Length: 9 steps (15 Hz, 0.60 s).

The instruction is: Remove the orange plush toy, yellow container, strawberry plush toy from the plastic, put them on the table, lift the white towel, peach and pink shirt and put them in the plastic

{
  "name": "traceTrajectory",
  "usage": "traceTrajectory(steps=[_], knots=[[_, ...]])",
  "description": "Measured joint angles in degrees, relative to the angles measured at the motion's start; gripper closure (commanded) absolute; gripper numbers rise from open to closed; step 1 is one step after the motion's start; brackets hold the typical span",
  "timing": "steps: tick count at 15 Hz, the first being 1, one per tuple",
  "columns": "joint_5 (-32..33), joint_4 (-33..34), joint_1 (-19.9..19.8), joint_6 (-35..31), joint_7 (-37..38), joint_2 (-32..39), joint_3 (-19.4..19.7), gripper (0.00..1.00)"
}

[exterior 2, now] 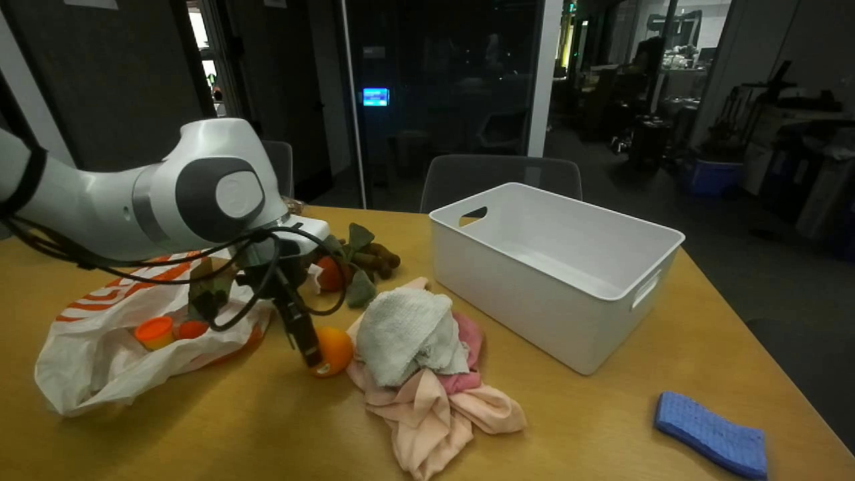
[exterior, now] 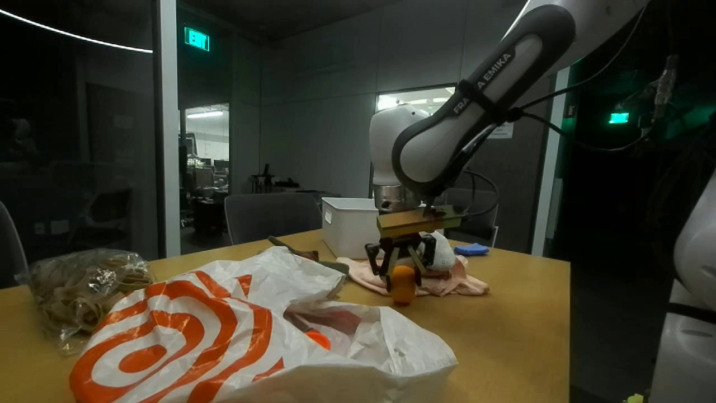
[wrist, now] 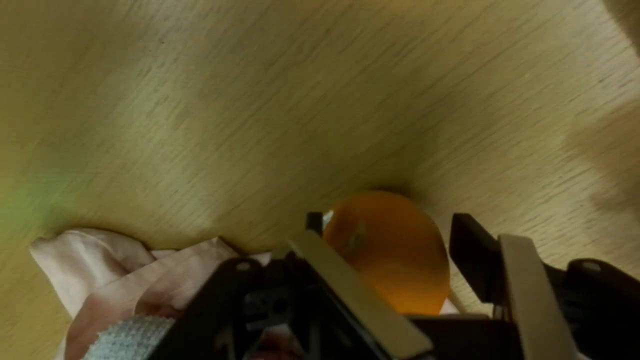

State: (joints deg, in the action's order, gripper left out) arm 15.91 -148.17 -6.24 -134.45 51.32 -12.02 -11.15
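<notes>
The orange plush toy (exterior 2: pixel 334 351) rests on the table beside the peach shirt (exterior 2: pixel 427 421). My gripper (wrist: pixel 387 227) is open, its fingers on either side of the orange toy; a small gap shows at the right finger in the wrist view. The plastic bag (exterior: pixel 224 319) lies open. The yellow container (exterior 2: pixel 155 341) with an orange lid is inside it, beside a red round thing (exterior 2: pixel 192 329), perhaps the strawberry plush toy, mostly hidden. The white towel (exterior 2: pixel 407 334) lies on top of the peach shirt and the pink shirt (exterior 2: pixel 470 347).
A white bin (exterior 2: pixel 528 294) stands behind the cloths. A plush with green leaves and brown limbs (exterior 2: pixel 377 259) lies between bag and bin. A blue cloth (exterior 2: pixel 711 431) lies near the table edge. A clear bag of tan material (exterior: pixel 84 291) is beside the plastic bag.
</notes>
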Motion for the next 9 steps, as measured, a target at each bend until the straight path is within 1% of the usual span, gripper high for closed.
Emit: traceTrajectory(steps=[2,4,6,9], knots=[[-0.2,0.1,2.1,2.3,-0.1,-1.9,-0.1,0.00],[-1.7,0.0,5.5,5.2,-2.0,-5.2,-0.4,0.00],[-5.8,-0.2,9.5,7.1,-6.9,-8.4,-0.8,0.00],[-12.8,-0.3,15.0,7.7,-13.7,-11.4,-1.5,0.00]])
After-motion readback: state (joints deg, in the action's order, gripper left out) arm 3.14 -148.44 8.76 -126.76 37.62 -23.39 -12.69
